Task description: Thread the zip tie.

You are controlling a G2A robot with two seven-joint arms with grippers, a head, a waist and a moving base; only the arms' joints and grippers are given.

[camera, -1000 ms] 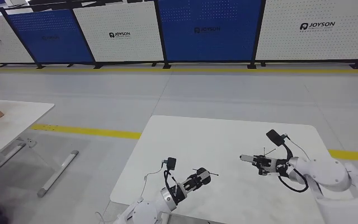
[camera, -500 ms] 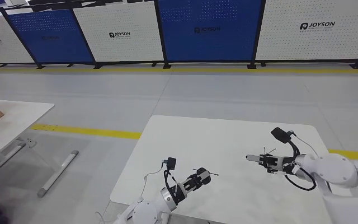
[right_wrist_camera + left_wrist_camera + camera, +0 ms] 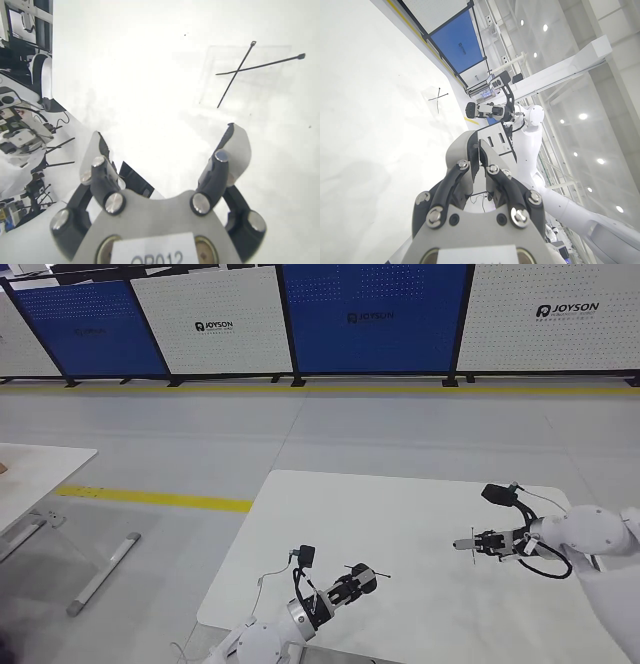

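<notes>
The left fingers (image 3: 465, 152) clench a zip tie (image 3: 380, 574); the right fingers (image 3: 240, 142) (spread wide) hover near two crossed ties (image 3: 236, 71).

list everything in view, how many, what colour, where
table: 1, white, under both arms
loose zip ties: 2, black, crossed on the table ahead of the right end effector
held zip tie: at least 1, black, sticking out of the left end effector
side table: 1, white, off to one side
panels: several, blue and white, across the floor
left end effector: 1, grey and black, shut on the held zip tie
right end effector: 1, grey and black, open above the table
</notes>
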